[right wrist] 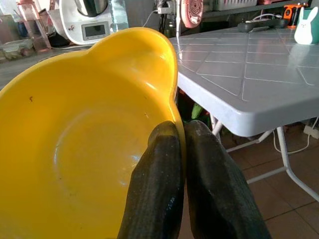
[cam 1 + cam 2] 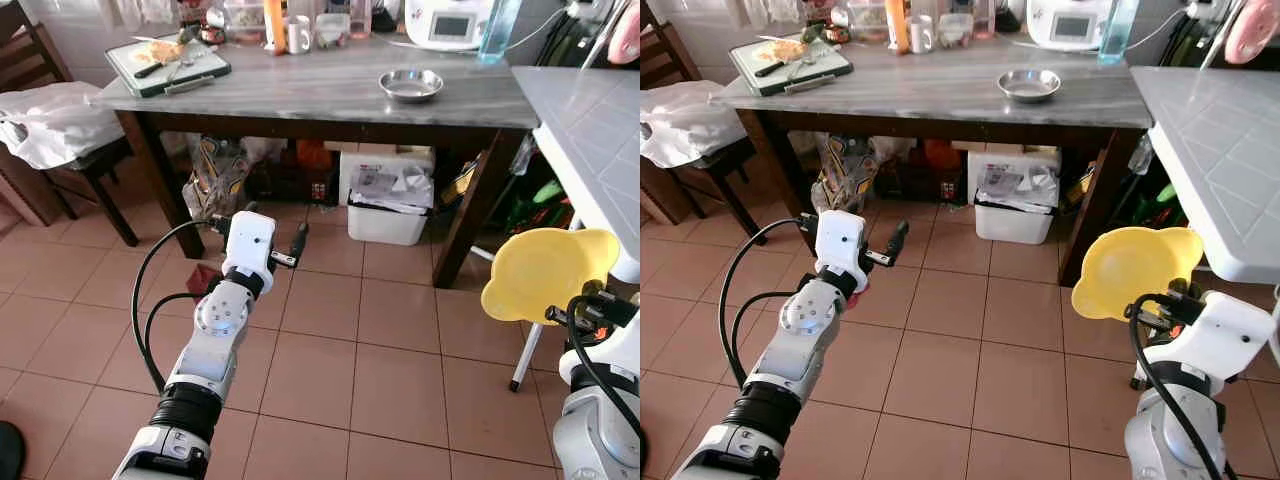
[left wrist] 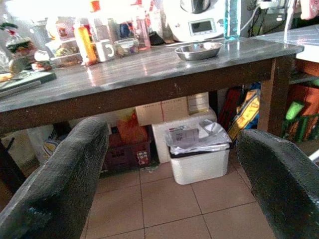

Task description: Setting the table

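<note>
A yellow plastic bowl [image 2: 545,272] hangs in the air at the right, above the tiled floor and beside the edge of a white table [image 2: 600,150]. My right gripper [image 1: 180,144] is shut on the bowl's rim, one finger inside and one outside. My left gripper [image 2: 262,232] is raised at the left over the floor, open and holding nothing, facing the dark wooden table [image 2: 330,100]. On that table's marble top sits a small metal dish [image 2: 410,85].
The wooden table carries a cutting board with a knife [image 2: 167,62], a mug [image 2: 299,34], jars and a white appliance [image 2: 447,20]. Beneath it stand a white bin [image 2: 388,208], boxes and bags. A chair with a white cloth [image 2: 50,122] stands at the left.
</note>
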{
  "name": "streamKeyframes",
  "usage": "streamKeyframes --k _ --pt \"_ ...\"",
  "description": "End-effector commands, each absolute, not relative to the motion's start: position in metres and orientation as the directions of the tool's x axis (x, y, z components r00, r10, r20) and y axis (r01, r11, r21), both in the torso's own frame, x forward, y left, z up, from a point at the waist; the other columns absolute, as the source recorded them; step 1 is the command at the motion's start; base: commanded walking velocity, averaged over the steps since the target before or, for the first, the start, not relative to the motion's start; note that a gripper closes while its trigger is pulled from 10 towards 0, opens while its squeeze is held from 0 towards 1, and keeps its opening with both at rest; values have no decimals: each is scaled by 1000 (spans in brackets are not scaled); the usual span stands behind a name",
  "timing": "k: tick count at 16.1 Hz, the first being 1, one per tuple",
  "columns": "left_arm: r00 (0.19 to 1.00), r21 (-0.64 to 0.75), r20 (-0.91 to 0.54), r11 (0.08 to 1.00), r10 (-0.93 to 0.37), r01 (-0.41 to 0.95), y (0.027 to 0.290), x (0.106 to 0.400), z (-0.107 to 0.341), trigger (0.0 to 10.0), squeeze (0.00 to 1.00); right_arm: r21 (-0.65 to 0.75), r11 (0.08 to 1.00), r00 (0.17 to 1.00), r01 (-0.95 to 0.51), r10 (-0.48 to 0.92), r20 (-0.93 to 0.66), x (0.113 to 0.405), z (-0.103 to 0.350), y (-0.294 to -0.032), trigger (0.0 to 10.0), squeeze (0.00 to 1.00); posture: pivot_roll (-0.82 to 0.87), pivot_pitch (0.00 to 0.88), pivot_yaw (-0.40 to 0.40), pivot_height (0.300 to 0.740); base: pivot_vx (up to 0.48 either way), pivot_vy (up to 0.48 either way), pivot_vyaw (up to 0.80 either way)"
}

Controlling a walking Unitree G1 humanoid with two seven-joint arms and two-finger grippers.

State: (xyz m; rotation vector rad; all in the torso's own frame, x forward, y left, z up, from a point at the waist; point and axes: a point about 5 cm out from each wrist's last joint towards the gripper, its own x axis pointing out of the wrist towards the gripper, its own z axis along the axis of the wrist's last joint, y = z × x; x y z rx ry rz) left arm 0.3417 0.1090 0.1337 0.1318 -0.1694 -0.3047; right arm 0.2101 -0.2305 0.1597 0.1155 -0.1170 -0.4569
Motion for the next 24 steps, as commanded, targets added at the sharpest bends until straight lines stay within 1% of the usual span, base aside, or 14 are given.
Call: streamKeyframes --k 1,3,9,24 --pt "944 135 144 951 -296 278 112 342 133 10000 0 133 883 880 449 -463 102 208 161 -234 10000 0 -52 89 29 740 0 0 0" --pt "944 128 141 951 -299 282 114 340 131 10000 0 127 879 876 459 -472 104 207 161 -235 10000 0 -54 89 30 740 0 0 0" --pt "924 112 145 934 -354 340 104 338 132 10000 0 119 878 872 464 -476 112 207 163 -235 10000 0 -64 90 36 740 311 0 0" --pt "903 103 137 913 -407 396 91 336 130 10000 0 118 872 866 476 -488 112 206 162 -236 10000 0 -75 89 46 740 412 0 0"
